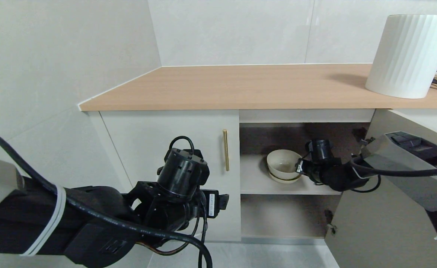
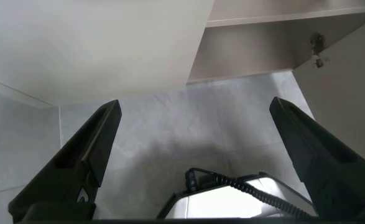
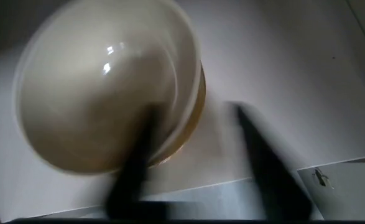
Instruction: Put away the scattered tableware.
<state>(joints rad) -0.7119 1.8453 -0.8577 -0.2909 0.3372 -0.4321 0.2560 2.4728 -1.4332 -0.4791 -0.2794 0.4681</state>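
Cabinet shelf (image 1: 255,182) holds a bowl (image 1: 282,163), right fingers (image 3: 135,168) apparently straddling its rim.

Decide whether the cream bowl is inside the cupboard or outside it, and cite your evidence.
Inside. The bowl rests on the cupboard's shelf, under the countertop, past the open door.

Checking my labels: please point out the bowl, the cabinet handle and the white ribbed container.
bowl (image 1: 282,163), head view, inner wall.
cabinet handle (image 1: 225,150), head view, mid-bar.
white ribbed container (image 1: 408,56), head view, side wall.
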